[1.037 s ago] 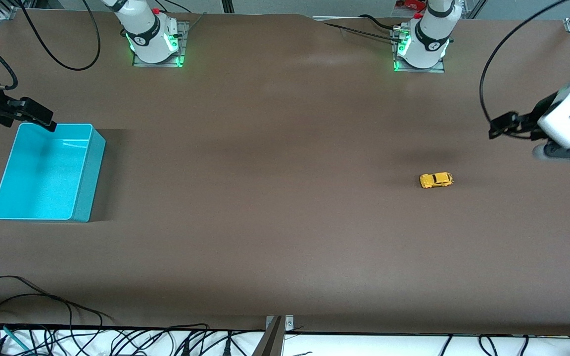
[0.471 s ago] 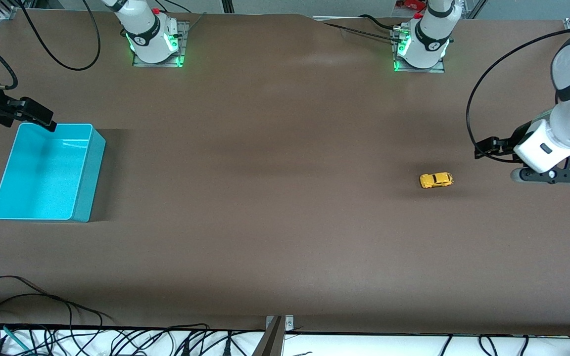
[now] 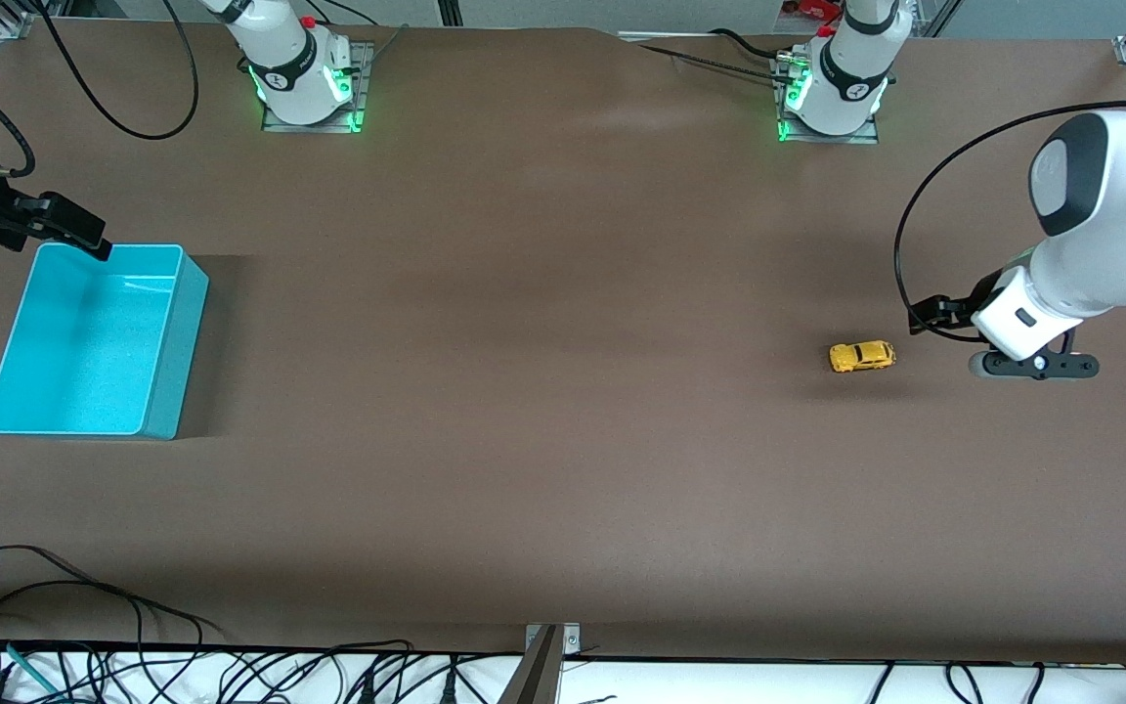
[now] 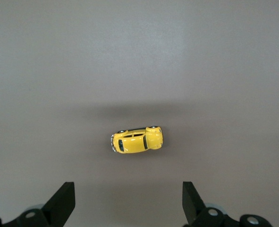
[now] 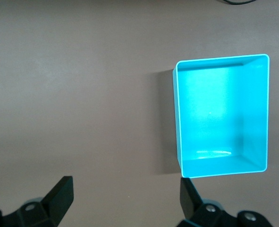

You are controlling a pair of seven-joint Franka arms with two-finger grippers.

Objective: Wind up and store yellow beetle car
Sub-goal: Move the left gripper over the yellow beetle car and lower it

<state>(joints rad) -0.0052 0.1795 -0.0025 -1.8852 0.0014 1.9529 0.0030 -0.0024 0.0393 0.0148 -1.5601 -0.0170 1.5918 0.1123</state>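
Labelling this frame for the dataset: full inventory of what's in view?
yellow beetle car: 1, bright yellow, on the table toward the left arm's end, on its wheels.
bin: 1, turquoise, toward the right arm's end, nothing inside.
table: 1, brown top.
cables: several, black, along the table edge nearest the front camera.
left end effector: 1, black fingers open, over the table beside the car.
right end effector: 1, black fingers open, waiting beside the bin.
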